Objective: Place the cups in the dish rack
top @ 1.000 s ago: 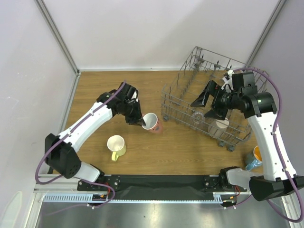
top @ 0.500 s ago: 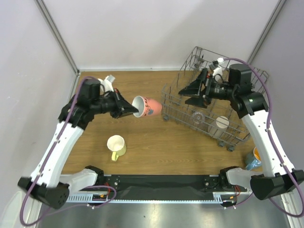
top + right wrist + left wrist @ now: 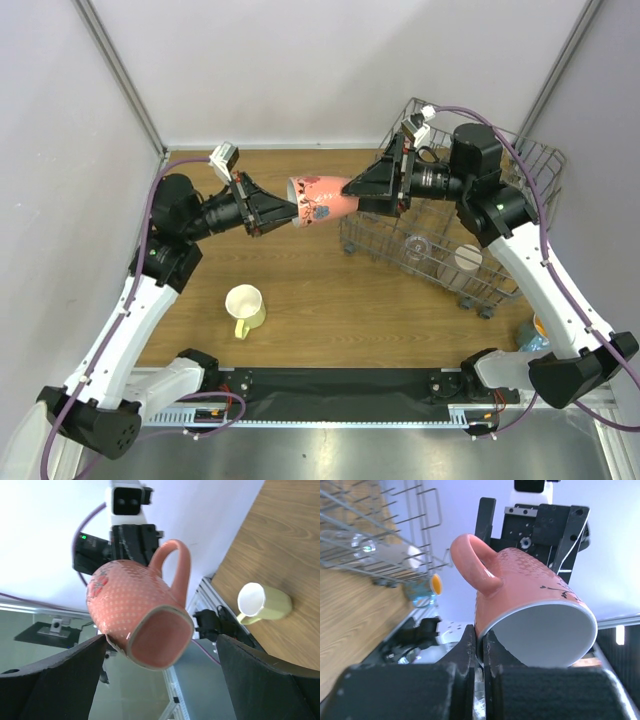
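Note:
A salmon-pink mug [image 3: 322, 199] with a white inside hangs on its side in the air, left of the dish rack [image 3: 500, 285]. My left gripper [image 3: 290, 212] is shut on its rim [image 3: 481, 639], with one finger inside and one outside. My right gripper [image 3: 352, 192] stands open with its fingers either side of the mug's base [image 3: 161, 641]. Whether they touch it I cannot tell. A pale yellow mug [image 3: 245, 307] stands on the table [image 3: 330, 300]. A clear glass [image 3: 417, 245] and a beige cup [image 3: 467, 259] sit in the rack. A blue tumbler [image 3: 533, 331] stands near the right arm's base.
The grey wire rack fills the table's right side, its upright tines just behind my right gripper. White walls and metal posts close in the back and sides. The black rail with both arm bases runs along the near edge.
My left gripper lifted the pink mug off the table, tipped it on its side and carried it up. My right gripper swung left from over the rack to the mug's base.

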`<state>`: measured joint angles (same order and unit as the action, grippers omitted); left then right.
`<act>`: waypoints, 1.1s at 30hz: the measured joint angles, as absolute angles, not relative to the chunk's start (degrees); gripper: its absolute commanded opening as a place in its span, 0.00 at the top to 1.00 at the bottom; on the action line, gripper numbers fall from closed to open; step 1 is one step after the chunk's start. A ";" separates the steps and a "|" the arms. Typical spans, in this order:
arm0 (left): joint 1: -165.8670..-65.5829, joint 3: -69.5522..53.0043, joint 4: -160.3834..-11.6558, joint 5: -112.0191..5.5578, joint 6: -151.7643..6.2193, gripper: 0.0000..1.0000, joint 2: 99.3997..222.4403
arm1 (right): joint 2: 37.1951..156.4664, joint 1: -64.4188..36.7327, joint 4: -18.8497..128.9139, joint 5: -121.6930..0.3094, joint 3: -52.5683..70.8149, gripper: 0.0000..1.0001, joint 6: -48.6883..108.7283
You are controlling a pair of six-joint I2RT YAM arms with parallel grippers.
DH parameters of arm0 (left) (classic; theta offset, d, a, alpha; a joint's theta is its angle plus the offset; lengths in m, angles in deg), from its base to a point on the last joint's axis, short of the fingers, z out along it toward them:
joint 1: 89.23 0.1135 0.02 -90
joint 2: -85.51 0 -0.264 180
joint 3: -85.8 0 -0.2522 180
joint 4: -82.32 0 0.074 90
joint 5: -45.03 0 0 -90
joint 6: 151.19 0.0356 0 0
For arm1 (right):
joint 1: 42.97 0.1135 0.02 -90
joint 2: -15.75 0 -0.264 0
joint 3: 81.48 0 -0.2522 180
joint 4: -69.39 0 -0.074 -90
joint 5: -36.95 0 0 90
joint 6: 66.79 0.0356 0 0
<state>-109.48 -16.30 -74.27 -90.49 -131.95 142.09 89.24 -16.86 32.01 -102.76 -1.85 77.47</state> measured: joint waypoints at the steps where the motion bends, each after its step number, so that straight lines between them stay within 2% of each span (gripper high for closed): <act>1: -109.48 -16.98 -75.88 -90.64 -133.13 1.00 142.09 | 89.24 -16.77 32.64 -102.66 -1.85 0.00 78.06; 11: -109.69 -17.88 -84.63 -91.38 -140.37 1.00 142.68 | 88.98 -15.86 41.37 -102.22 -1.37 0.00 84.44; 23: -110.11 -17.88 -85.02 -91.75 -140.74 1.00 143.62 | 89.38 -14.24 50.96 -101.50 0.64 0.06 91.83; 33: -110.59 -17.88 -85.52 -91.86 -141.20 1.00 144.21 | 91.32 -13.02 53.08 -102.44 0.64 0.10 92.68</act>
